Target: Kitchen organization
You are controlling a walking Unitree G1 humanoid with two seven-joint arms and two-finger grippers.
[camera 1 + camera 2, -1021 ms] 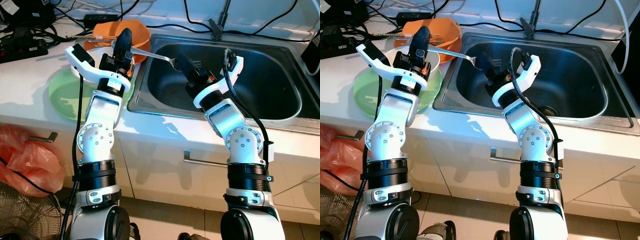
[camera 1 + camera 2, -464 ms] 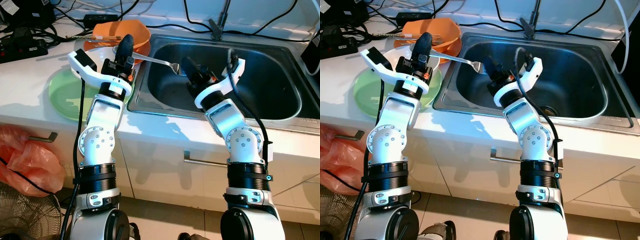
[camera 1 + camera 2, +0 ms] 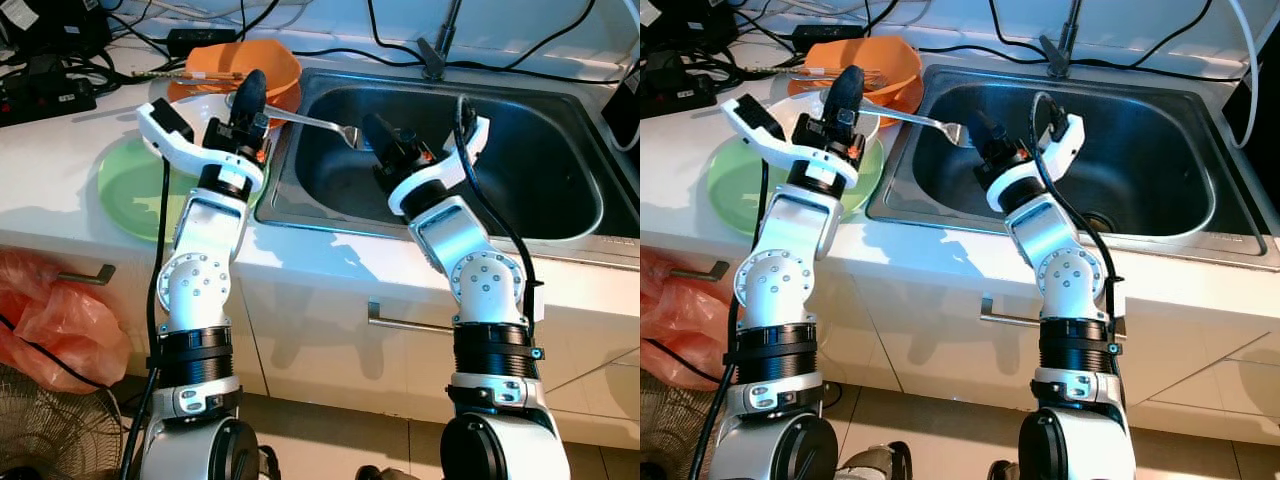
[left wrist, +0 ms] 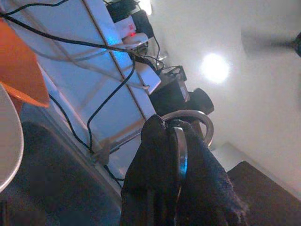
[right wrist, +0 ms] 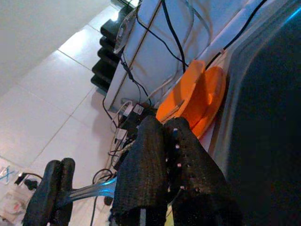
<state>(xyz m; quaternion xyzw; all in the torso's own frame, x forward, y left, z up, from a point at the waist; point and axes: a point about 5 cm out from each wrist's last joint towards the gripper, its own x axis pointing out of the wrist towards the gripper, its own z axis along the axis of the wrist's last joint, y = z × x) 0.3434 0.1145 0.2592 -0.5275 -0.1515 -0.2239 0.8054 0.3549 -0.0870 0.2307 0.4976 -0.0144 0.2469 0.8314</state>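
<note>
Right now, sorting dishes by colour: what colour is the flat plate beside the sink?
Light green plate, clearest in the left eye view.

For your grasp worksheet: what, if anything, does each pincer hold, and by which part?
The left pincer grips a metal fork by its handle end; the right pincer is closed near the tines, but whether it grips them cannot be told.

Steel sink (image 3: 560, 200): brushed, dull sheen.
Silver metal fork (image 3: 310, 121): polished.
Orange plastic bowl (image 3: 275, 66): glossy.
White counter (image 3: 60, 190): smooth.

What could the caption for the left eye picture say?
Left pincer holds a fork over the sink beside the right pincer.
</note>
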